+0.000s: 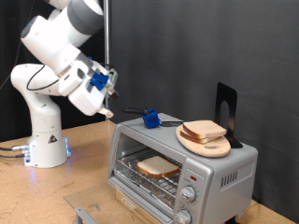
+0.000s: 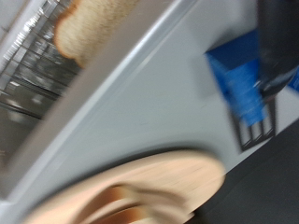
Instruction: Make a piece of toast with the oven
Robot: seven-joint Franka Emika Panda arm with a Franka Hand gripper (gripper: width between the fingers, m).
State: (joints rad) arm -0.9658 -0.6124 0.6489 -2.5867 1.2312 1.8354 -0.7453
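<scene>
Toast on the rack, pincer raised off to the oven's left

The piece of toast [image 1: 157, 166] lies flat on the wire rack [image 1: 140, 179] inside the silver toaster oven [image 1: 220, 173], whose door hangs open toward the near side. The pincer [image 1: 110, 91] hangs in the air above and left of the oven's top, holding nothing I can see; its fingers are spread. From it the slice lies down and to the right. More bread sits on a round wooden board [image 1: 207, 143] atop the oven.
</scene>
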